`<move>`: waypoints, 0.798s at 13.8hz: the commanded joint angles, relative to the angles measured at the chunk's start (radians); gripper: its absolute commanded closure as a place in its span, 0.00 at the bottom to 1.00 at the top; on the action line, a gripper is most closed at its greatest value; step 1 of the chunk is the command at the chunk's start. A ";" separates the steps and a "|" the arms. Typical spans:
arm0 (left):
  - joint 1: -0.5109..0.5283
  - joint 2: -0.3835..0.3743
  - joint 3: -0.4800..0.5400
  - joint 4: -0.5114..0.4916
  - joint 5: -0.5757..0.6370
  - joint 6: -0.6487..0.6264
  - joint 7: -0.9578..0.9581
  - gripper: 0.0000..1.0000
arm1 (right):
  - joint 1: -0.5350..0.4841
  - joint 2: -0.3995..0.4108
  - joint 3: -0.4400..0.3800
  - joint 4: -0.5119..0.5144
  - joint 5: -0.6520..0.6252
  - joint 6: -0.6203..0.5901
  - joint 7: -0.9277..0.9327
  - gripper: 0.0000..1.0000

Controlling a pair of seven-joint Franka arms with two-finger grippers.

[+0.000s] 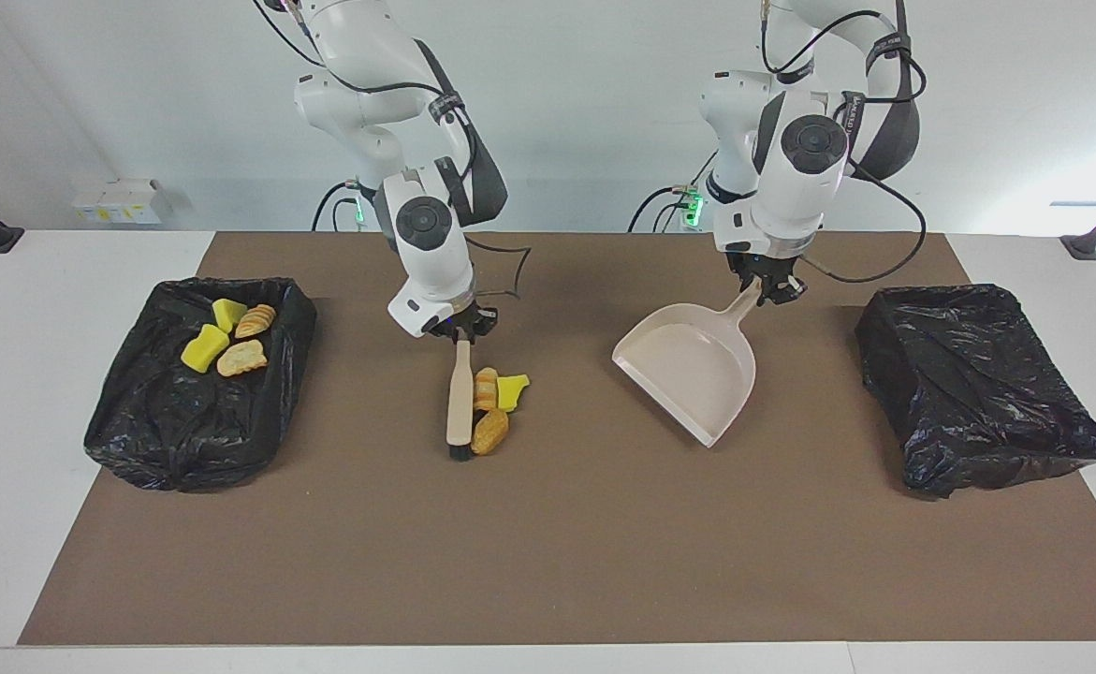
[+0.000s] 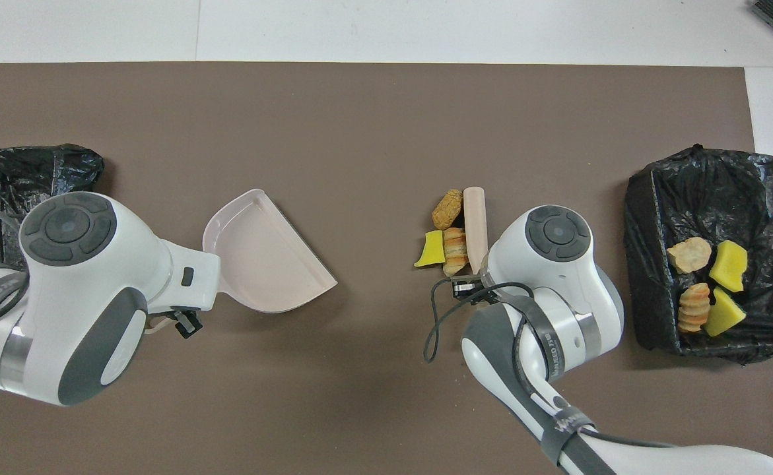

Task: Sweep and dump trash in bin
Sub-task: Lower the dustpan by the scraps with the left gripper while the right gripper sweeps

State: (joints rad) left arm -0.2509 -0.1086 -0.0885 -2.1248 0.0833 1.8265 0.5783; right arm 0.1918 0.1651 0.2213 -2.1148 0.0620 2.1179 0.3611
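A risk is judged in the gap between brush and pan. The brush (image 1: 460, 398) is gripped at its handle by the shut right gripper (image 1: 455, 329), bristles down on the mat, with three loose pieces of trash (image 1: 494, 404) by its side: a tan pastry lump, a ridged roll and a yellow sponge chunk. The beige dustpan (image 1: 693, 370) is clamped at its handle by the left gripper (image 1: 768, 290) and is tilted, its mouth well apart from the pile, at about three o'clock from it in the facing view. If the sweep were made before the pan's lip is laid flat on the brown mat (image 1: 548, 562), the pieces could be expected to roll under or past it; the light sponge chunk might also be flicked aside.

At the right arm's end of the table, four pieces are seen lying in the black-lined bin (image 1: 136, 431): two yellow sponges and two pastry lumps. Nothing is seen in the second black-lined bin (image 1: 978, 393), at the left arm's end.
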 commanded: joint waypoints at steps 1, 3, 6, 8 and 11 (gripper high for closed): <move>0.007 -0.086 -0.008 -0.105 0.016 0.068 0.034 1.00 | 0.040 0.033 0.003 0.032 0.029 0.000 -0.025 1.00; -0.007 -0.074 -0.008 -0.109 0.016 0.086 0.032 1.00 | 0.046 0.033 0.004 0.033 0.033 0.000 -0.021 1.00; -0.027 -0.069 -0.011 -0.148 0.016 0.111 0.031 1.00 | 0.093 0.040 0.004 0.042 0.067 0.002 -0.013 1.00; -0.053 -0.068 -0.011 -0.196 0.016 0.184 0.023 1.00 | 0.110 0.056 0.004 0.065 0.091 0.000 0.008 1.00; -0.054 -0.065 -0.013 -0.204 0.016 0.194 0.015 1.00 | 0.156 0.082 0.004 0.082 0.094 0.034 0.077 1.00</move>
State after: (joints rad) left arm -0.2851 -0.1495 -0.1097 -2.2920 0.0850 1.9890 0.6008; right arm 0.3203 0.2044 0.2228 -2.0648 0.1335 2.1291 0.3984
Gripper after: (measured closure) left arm 0.674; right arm 0.736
